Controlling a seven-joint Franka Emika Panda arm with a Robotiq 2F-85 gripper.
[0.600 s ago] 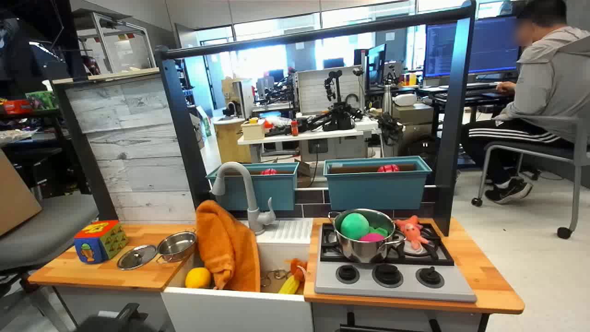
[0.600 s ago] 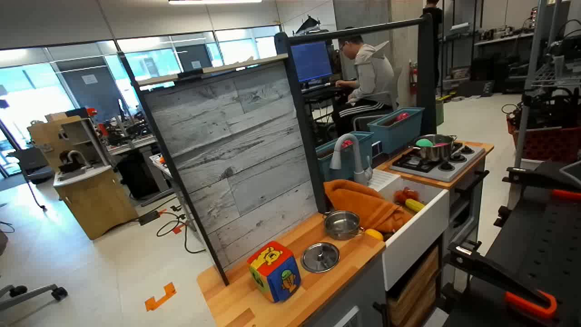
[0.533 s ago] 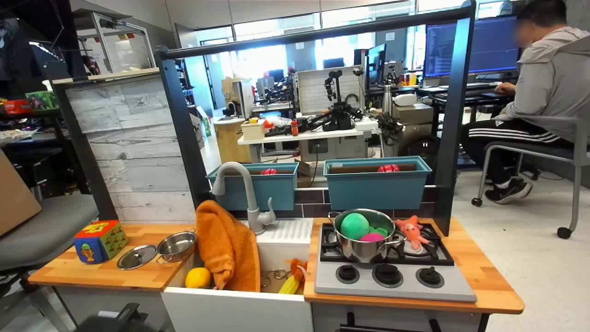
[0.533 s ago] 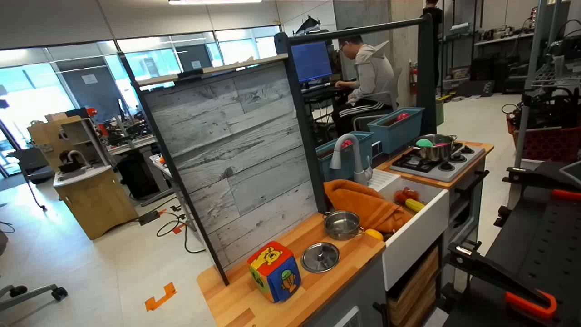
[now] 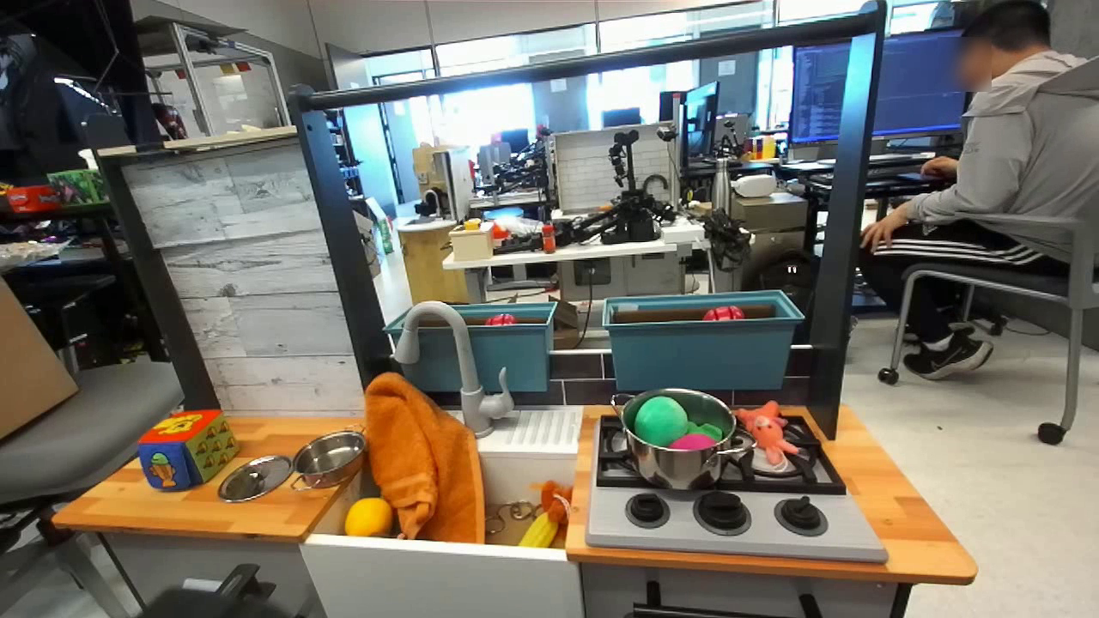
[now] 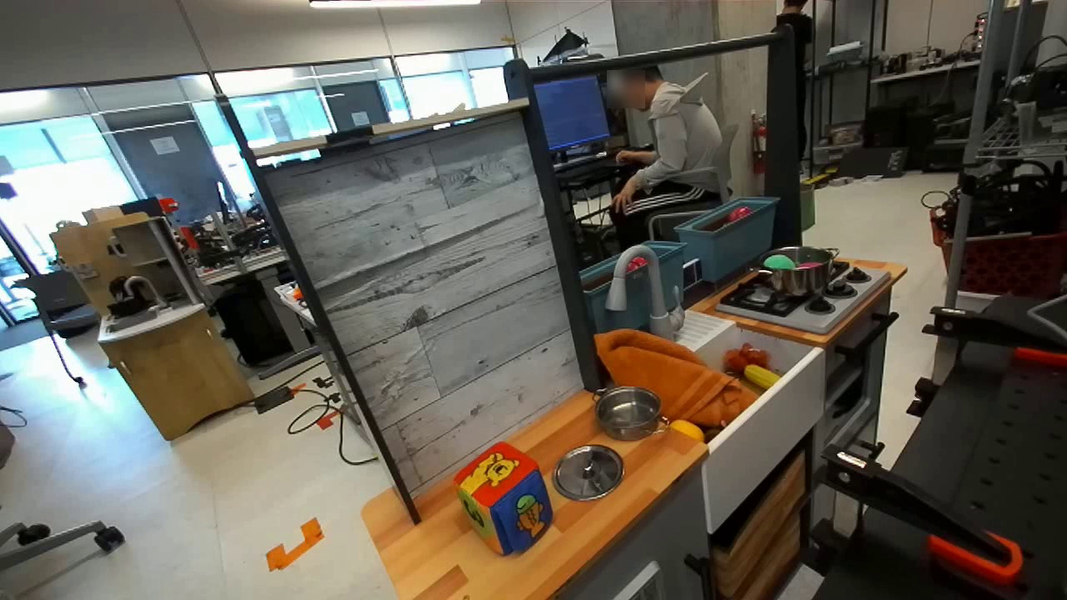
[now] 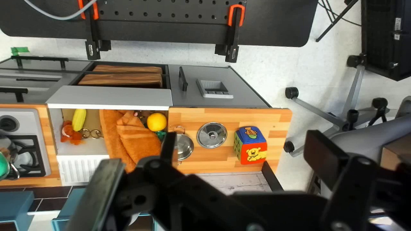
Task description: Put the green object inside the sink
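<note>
In an exterior view we are seeing a green ball (image 5: 660,421) resting inside a steel pot (image 5: 678,472) on the stove (image 5: 738,547), with a jagged green item (image 5: 707,431) and a pink item (image 5: 692,442) lying just beside it. An orange towel (image 5: 425,463) is hanging down into the sink (image 5: 442,566), a yellow fruit (image 5: 369,518) sitting on one side of it and a long yellow toy (image 5: 541,530) on the other.

In an exterior view we are looking along the wooden surface (image 6: 600,525), which is carrying a picture cube (image 6: 504,500), a steel lid (image 6: 588,472) and a small pan (image 6: 629,413), the pan standing nearest the sink.

In the wrist view we are finding the fingers (image 7: 322,154) spread wide, the lid and the cube showing in the gap between them. A bit of the green ball is showing at the left edge. Another green item (image 7: 160,134) is lying in the sink just beside the yellow fruit, partly hidden; we are unable to say which green thing the task is naming.
</note>
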